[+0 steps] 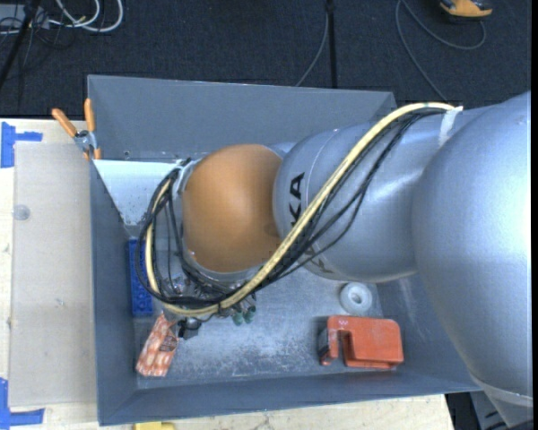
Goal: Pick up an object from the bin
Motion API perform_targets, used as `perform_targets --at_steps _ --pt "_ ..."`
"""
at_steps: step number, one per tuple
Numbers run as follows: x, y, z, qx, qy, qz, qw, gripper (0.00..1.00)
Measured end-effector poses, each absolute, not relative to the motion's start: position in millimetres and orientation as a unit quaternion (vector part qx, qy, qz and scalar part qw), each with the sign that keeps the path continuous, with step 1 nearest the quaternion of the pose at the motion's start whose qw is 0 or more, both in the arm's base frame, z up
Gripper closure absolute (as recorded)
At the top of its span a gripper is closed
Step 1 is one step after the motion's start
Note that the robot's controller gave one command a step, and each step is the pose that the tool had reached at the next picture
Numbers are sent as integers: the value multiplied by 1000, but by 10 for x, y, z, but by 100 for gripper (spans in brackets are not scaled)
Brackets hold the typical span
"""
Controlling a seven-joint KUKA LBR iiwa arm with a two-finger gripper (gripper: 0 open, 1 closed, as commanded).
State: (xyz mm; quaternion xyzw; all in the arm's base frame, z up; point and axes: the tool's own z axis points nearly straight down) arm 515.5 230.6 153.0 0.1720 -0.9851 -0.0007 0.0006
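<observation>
My gripper (187,323) is low in the bin's left front part, mostly hidden under the arm's orange dome and its cables. Just below it, touching or nearly so, lies a flat orange-and-white patterned packet (158,348) by the front left corner. A long blue block (139,279) lies along the left wall, right beside the gripper. The small dark green bits at the right are part of the gripper.
An orange-red boxy thing with a black end (362,342) lies near the front right. A white round cap (356,296) sits behind it. The arm covers the bin's middle and right side.
</observation>
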Motion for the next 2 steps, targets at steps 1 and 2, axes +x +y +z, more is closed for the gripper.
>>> perform_targets --at_steps 1,2 --pt "5085 2277 1923 182 -983 0 4 100" --pt "5110 2267 2469 180 -984 0 5 100"
